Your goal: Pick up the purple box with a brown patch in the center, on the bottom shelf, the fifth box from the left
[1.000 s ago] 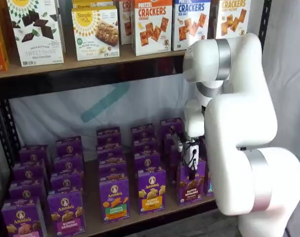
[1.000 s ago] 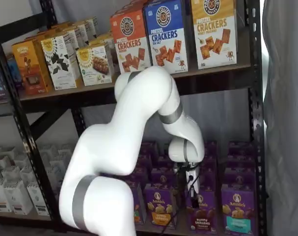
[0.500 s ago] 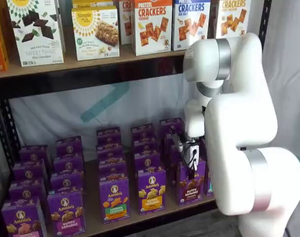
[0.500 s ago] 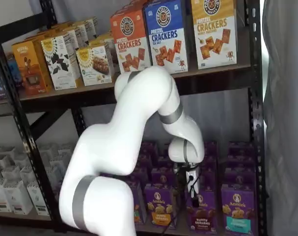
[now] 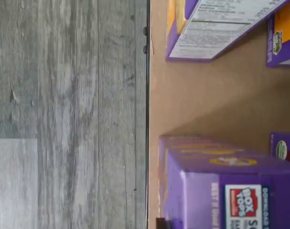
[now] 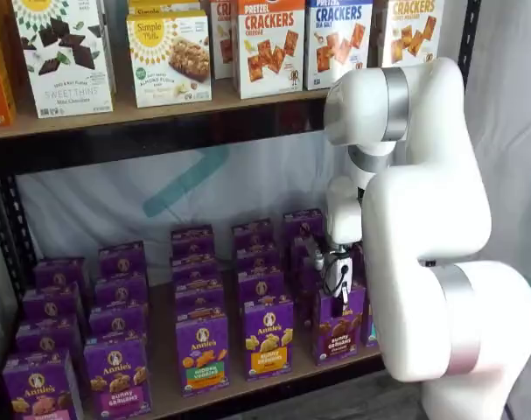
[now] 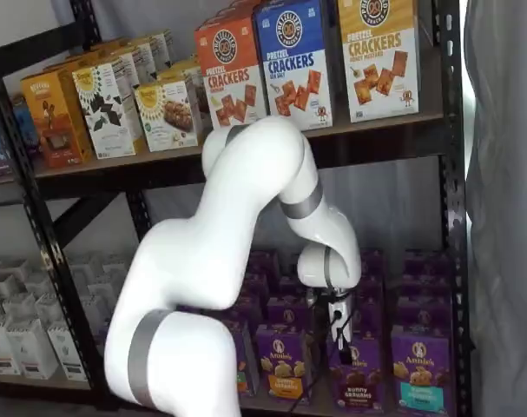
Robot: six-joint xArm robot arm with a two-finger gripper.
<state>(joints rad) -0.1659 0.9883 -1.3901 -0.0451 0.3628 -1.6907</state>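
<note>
The purple box (image 6: 338,325) with the brown band stands upright at the front of the bottom shelf (image 6: 163,378), and it also shows in the other shelf view as the purple box (image 7: 357,375). My gripper (image 6: 335,296) hangs straight down onto its top edge; in both shelf views its black fingers meet the carton's top, and I cannot make out a gap or a firm grip. In the wrist view a purple carton top (image 5: 230,191) with a Box Tops label sits very close to the camera, above the tan shelf board (image 5: 197,105).
Purple cartons with orange (image 6: 202,352) and yellow (image 6: 268,337) pictures stand left of the box, and a teal-banded one (image 7: 419,372) stands on its other side. More rows sit behind. Cracker boxes (image 6: 269,44) fill the upper board. A black rail (image 5: 148,114) edges the shelf above grey floor (image 5: 63,114).
The arm has hardly moved. The gripper is still at the purple box's top, and the box stays on the shelf.
</note>
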